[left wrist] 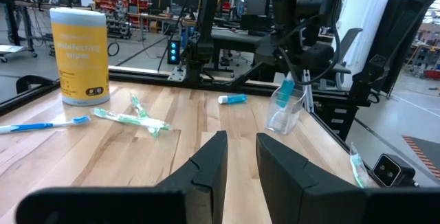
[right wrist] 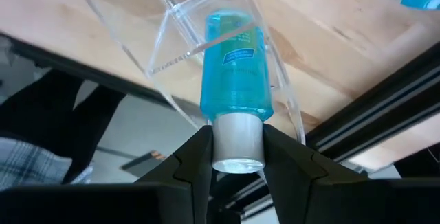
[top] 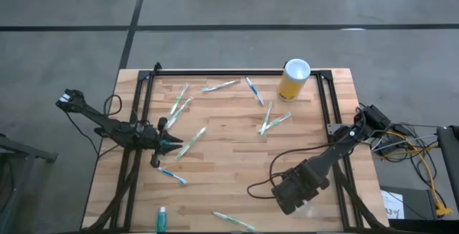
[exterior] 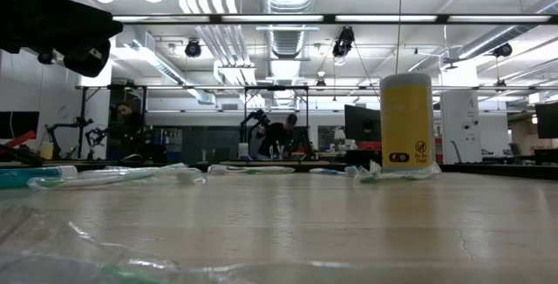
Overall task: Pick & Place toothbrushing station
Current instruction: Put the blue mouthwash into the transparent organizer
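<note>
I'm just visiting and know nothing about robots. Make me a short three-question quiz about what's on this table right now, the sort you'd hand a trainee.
1. True or false: the right gripper holds a teal tube by its white cap.
2. Where does that tube's body sit? A) flat on the wood, B) inside the clear plastic cup, C) on the yellow cylinder.
3. Fill in: the left gripper hovers with nothing between its ____.

Key
1. True: both fingers press the cap.
2. B: the cup's clear walls surround it in the right wrist view.
3. Fingers: the left wrist view shows a bare gap.
</note>
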`<state>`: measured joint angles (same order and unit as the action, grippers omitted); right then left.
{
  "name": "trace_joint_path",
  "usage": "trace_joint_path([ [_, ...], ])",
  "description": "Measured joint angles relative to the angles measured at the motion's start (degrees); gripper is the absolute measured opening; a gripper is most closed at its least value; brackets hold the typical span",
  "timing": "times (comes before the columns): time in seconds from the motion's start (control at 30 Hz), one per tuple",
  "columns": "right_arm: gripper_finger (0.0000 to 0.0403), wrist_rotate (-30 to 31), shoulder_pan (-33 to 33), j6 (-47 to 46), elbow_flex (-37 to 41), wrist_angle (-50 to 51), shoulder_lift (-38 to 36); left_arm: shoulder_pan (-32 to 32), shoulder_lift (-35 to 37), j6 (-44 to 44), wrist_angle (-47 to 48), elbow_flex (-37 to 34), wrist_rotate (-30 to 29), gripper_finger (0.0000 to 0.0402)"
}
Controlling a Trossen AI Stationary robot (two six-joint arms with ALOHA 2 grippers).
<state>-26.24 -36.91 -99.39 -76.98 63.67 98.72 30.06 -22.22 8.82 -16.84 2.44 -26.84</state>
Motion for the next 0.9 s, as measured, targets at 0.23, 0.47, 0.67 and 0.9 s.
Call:
trace_joint_path([
  [0.23, 0.0110, 0.8, 0.1, -0.8, 1.0, -1.9, 0.0, 0.0, 0.0, 0.0, 0.0, 0.0, 0.0, 0.0083],
  [0.47, 0.0124, 0.7, 0.1, -0.8, 1.1, -2.5, 0.0, 0.0, 0.0, 0.0, 0.0, 0.0, 0.0, 0.0083],
  [0.67, 0.0129, 0.7, 0.1, -0.7, 1.5, -2.8, 0.0, 0.0, 0.0, 0.0, 0.0, 0.0, 0.0, 0.0083],
  [0.9, 0.0121, 0.7, 0.1, -0.6, 1.6, -2.8, 0.0, 0.0, 0.0, 0.0, 0.0, 0.0, 0.0, 0.0083],
])
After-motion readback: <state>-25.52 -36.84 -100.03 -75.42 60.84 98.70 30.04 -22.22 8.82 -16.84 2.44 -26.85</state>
